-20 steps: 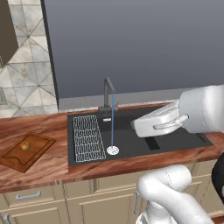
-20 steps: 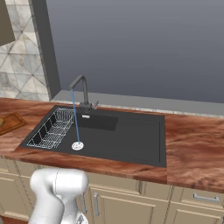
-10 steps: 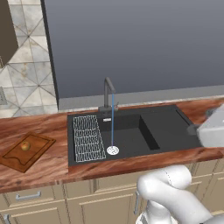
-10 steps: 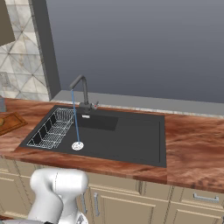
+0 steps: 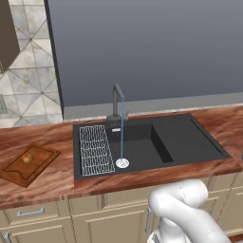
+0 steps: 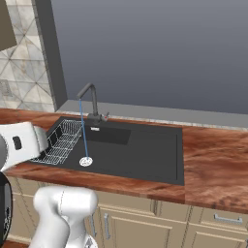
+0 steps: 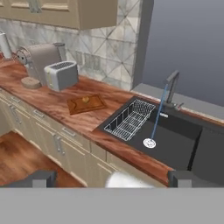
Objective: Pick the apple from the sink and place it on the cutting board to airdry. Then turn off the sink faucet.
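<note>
The small orange-yellow apple (image 5: pixel 27 158) rests on the reddish-brown cutting board (image 5: pixel 42 159), on the counter left of the black sink (image 5: pixel 187 140). From the hand view, the apple (image 7: pixel 85 100) sits mid-board (image 7: pixel 97 105), well away from my gripper (image 7: pixel 112 179). The gripper is open and holds nothing, with dark fingertips (image 7: pixel 40 178) spread wide at the bottom. The dark faucet (image 5: pixel 116 101) stands behind the basin. A thin blue stream of water falls from it to the white drain strainer (image 5: pixel 122 163). Part of my white arm (image 6: pixel 19 143) shows at the left of the right base view, before the sink (image 6: pixel 145 155).
A white wire rack (image 5: pixel 94 149) lies in the sink's left part. A toaster (image 7: pixel 61 75) and a coffee machine (image 7: pixel 40 57) stand on the counter beyond the board. Cabinet drawers (image 7: pixel 65 131) run under the counter edge.
The arm's hand, which hung over the sink's right side, has swung out of the left base view. It now shows at the left edge of the right base view. The apple, the board and the water are unchanged.
</note>
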{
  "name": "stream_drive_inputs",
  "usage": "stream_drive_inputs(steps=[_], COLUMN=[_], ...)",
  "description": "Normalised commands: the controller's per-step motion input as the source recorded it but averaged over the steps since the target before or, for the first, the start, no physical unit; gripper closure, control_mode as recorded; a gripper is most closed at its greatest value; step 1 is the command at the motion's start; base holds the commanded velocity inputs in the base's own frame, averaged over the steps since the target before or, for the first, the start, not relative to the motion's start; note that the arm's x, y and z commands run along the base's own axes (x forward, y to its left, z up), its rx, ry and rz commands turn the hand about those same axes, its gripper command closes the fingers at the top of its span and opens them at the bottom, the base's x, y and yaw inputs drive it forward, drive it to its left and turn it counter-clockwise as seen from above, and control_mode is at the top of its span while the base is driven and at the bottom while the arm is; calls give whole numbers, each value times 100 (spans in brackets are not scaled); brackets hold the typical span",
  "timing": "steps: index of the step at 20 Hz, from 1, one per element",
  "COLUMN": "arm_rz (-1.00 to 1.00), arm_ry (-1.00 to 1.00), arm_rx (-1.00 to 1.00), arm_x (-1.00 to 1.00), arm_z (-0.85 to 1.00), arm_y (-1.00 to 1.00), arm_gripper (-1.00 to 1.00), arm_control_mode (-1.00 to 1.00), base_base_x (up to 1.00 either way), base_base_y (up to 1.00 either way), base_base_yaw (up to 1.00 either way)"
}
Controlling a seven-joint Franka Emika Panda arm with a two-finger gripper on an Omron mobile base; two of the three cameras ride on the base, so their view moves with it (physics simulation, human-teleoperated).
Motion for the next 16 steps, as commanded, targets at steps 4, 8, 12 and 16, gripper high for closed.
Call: stream_drive_inputs(steps=[4,8,12,16], arm_rz=[11,1,0,0], arm_ry=[-12,-17,-2,-1], arm_rx=[-1,0,4,5], arm_x=[0,10,26,37], arm_z=[-14,1,-1,-6], arm_y=[-4,-2,-22,-12], arm_gripper=[-100,-100,-100,-100], arm_control_mode=[-100,-100,-100,-100], base_base_x=[0,0,0,0], base_base_y=[0,0,0,0], base_base_yaw=[0,0,0,0])
